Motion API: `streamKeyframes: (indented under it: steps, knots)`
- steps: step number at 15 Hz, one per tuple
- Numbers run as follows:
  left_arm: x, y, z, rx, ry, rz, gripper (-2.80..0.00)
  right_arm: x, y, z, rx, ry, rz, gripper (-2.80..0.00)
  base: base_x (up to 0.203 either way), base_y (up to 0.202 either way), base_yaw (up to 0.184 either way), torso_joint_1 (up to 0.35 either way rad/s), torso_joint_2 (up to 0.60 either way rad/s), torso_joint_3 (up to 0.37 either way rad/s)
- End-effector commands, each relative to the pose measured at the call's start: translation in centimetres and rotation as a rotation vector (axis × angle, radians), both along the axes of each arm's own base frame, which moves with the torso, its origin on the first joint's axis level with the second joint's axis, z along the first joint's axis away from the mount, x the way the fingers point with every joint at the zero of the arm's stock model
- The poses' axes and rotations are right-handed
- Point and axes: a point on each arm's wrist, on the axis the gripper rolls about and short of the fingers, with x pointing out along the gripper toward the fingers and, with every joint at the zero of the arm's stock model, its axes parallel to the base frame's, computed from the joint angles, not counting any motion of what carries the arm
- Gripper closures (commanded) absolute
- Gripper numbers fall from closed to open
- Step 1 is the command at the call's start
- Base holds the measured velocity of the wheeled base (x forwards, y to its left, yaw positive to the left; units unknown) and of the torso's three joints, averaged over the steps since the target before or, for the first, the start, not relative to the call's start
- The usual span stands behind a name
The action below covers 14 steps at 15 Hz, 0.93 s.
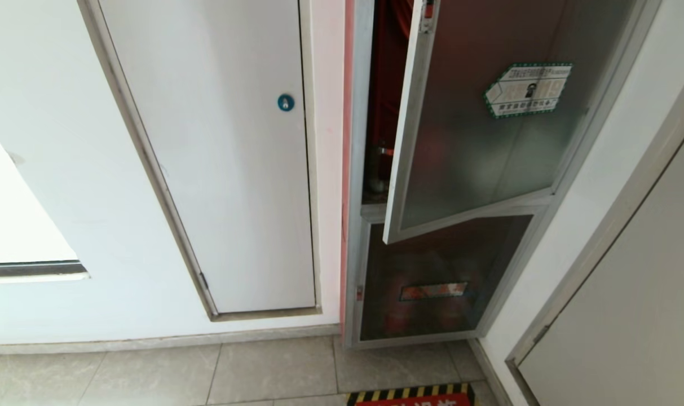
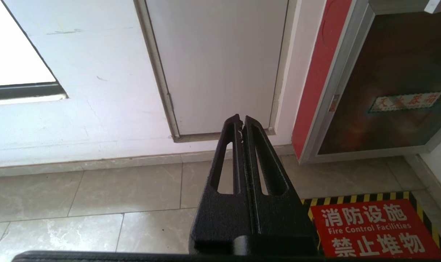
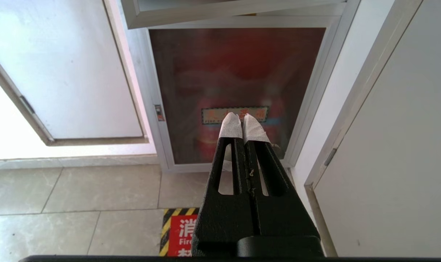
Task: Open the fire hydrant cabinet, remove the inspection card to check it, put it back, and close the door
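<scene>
Fire hydrant cabinet (image 1: pixel 357 169), door (image 1: pixel 477 129) ajar, beside white panel door (image 1: pixel 223 158).

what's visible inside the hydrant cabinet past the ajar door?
Through the gap beside the door, the fire hydrant cabinet shows red interior and a pipe fitting. The rest is covered; no card visible.

Plain door (image 1: pixel 229 169) left of cabinet (image 1: pixel 357 169); panel (image 1: pixel 437 282) below.

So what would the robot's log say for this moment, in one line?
door: ajar | card: not visible | left gripper: shut, empty, well above floor | right gripper: shut, empty, facing lower panel
</scene>
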Motion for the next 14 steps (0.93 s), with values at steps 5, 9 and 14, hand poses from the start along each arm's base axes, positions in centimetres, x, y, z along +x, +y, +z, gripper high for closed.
streamKeyframes:
  steps: [5,9,14]
  knots:
    - [-0.02,0.00,0.03,-0.001,-0.001,0.001,0.00,0.04,0.00,-0.07,-0.001,0.005,0.000,0.00,0.164,0.000,0.000,0.006,0.00,-0.002]
    - [-0.02,0.00,0.03,0.000,-0.001,0.001,0.00,0.04,0.00,-0.07,0.003,0.005,0.000,0.00,0.195,0.000,-0.001,0.002,0.00,0.000]
    - [-0.01,0.00,0.00,0.000,0.000,0.001,0.00,0.04,0.00,-0.07,0.002,0.005,-0.001,0.00,0.196,0.000,0.000,0.004,0.00,0.003]
